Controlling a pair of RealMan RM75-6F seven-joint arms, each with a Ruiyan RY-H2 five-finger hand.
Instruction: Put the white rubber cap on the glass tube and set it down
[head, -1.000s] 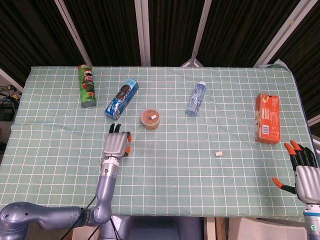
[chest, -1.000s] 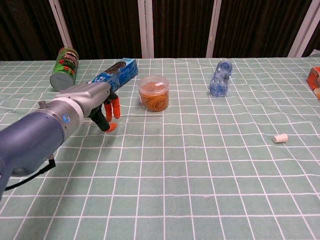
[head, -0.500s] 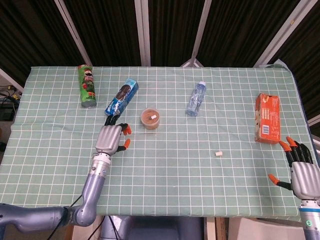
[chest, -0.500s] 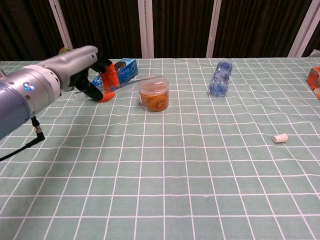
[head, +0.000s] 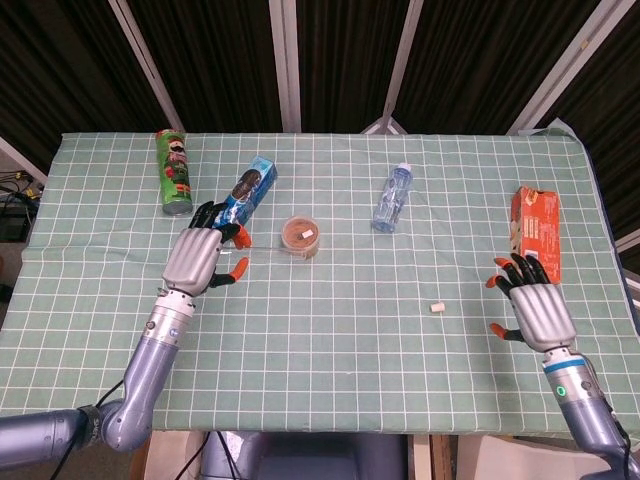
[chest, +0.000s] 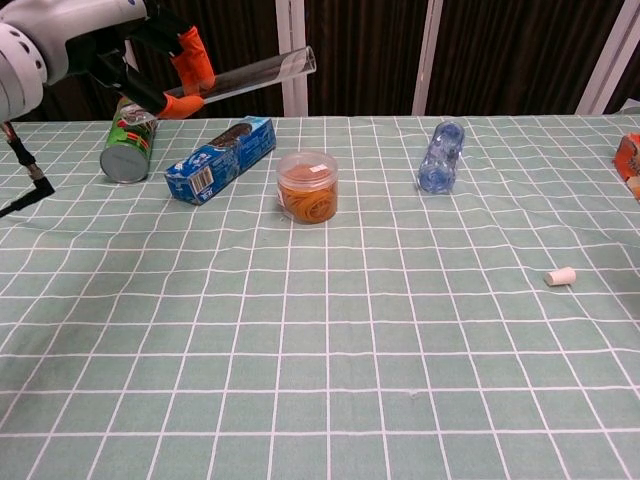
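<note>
Tube (chest: 255, 73) pinched in left hand (chest: 150, 62), upper left, lifted. Cap (chest: 561, 277) lies on cloth, right of centre. Right hand (head: 531, 305) spread, empty: pick cap cleanly, keep tube level, open end toward it.

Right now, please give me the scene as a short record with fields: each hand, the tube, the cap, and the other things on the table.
left hand: raised above the table, holds the glass tube
glass tube: in the air, nearly level, open end toward the robot's right
right hand: fingers spread, holds nothing, near the table's right side
white rubber cap: lies on the checked cloth, not yet on the tube
other things: green chip can, blue cookie box, round clear tub, water bottle, orange box
</note>
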